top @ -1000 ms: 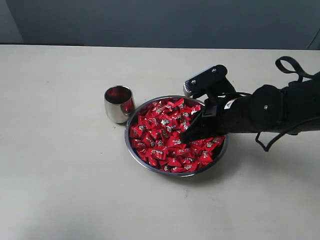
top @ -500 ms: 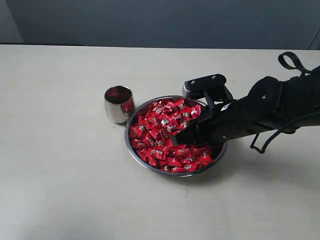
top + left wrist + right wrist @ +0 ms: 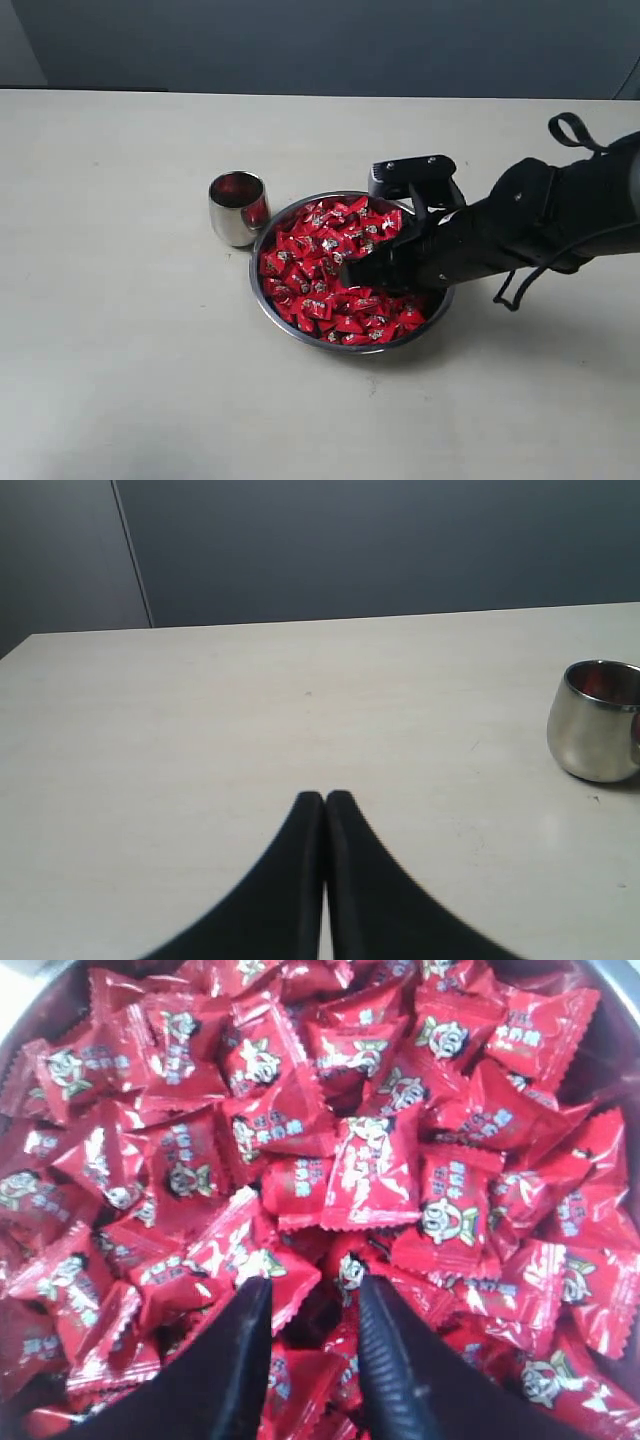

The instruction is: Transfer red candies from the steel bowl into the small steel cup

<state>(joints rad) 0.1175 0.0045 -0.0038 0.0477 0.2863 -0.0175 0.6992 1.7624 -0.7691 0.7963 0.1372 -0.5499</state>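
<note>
My left gripper (image 3: 325,798) idles, jaws together, apart from the small steel cup (image 3: 238,208); cup stands just beside the steel bowl (image 3: 352,349). My right gripper (image 3: 314,1290) sits in the red candies (image 3: 315,255), jaws apart, nothing pinched: close on one wrapper's body, lift straight

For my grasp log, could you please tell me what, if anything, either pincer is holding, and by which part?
Nothing is held. The right pincer stands open, tips among the red candies; the left pincer is shut and empty.
</note>
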